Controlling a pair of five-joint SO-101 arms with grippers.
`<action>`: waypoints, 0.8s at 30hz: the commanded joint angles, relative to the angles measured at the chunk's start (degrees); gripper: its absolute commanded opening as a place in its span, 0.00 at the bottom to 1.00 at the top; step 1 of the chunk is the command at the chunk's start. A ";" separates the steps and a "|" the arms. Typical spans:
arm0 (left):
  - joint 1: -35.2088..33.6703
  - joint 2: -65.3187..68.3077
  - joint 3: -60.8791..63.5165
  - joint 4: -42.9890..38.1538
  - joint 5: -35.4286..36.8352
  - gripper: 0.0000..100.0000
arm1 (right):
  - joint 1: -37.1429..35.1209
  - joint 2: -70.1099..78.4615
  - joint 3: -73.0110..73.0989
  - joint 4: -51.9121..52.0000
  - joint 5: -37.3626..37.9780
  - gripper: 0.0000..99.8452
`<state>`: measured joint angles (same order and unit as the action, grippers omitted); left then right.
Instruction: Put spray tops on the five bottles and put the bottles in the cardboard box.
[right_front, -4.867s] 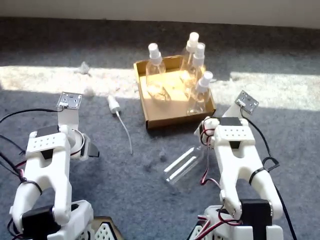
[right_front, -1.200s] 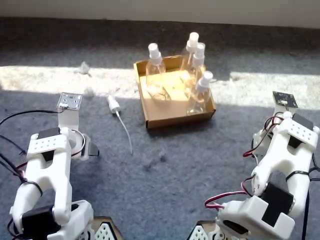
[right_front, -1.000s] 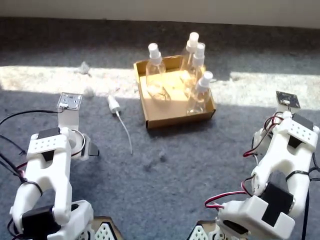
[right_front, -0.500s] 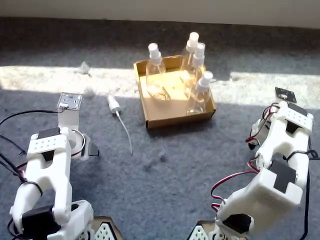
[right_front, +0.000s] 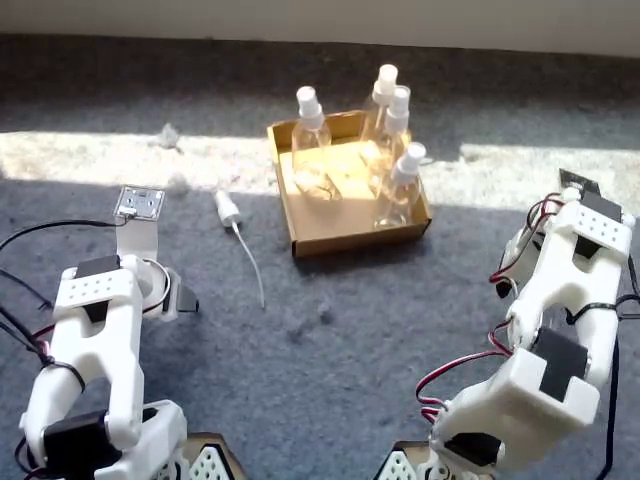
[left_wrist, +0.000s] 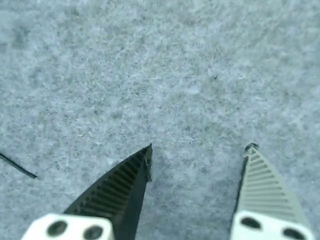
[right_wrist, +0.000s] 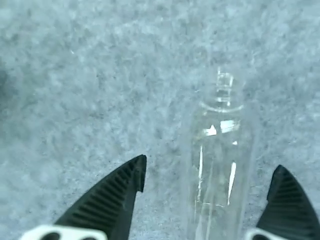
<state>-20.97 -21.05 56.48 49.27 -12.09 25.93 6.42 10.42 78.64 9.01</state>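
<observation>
Landmark: a shallow tan cardboard box (right_front: 350, 238) sits on grey carpet (right_front: 330, 340), partly in a band of sunlight.
In the box: four clear plastic bottles with white spray tops (right_front: 400, 195) stand upright; three cluster along the right side and one stands at the far left corner.
Fifth bottle: a clear plastic bottle without a top (right_wrist: 217, 150) lies on the carpet between the right gripper's fingers, with its bare threaded neck pointing away from the wrist.
Loose top: a white spray top with a long thin dip tube (right_front: 228, 209) lies on the carpet just left of the box, its tube trailing toward the near side.
Right gripper (right_wrist: 211, 162): its jaws are spread wide to either side of the topless bottle, and the bottle lies nearer one finger than the other. I cannot tell whether it touches that finger.
Left gripper (left_wrist: 199, 147): its jaws are spread apart over bare carpet, holding nothing, well left of the box and nearer than the loose top.
Around: white fluff scraps (right_front: 168, 135) lie left of the box, and a thin black cable (left_wrist: 17, 166) crosses the carpet by the left gripper.
In the way: the white right arm (right_front: 565, 300), right of the box, covers its own gripper and the carpet beneath it in the high view.
Views: the right wrist view gives the topless bottle, while the high view gives the box, its bottles and the loose top.
</observation>
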 joint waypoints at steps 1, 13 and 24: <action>1.19 -1.36 -0.31 -0.62 0.53 0.27 | -1.36 -6.20 -0.84 3.12 -0.53 0.34; 1.36 -1.36 -0.31 -1.93 0.44 0.27 | -5.85 -11.21 0.66 11.47 -0.62 0.34; 1.36 -1.36 -0.22 -1.85 0.44 0.27 | -5.41 -10.77 0.75 11.21 -0.88 0.34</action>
<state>-20.97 -21.05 56.48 47.96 -12.09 20.66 -2.20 11.30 89.80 8.84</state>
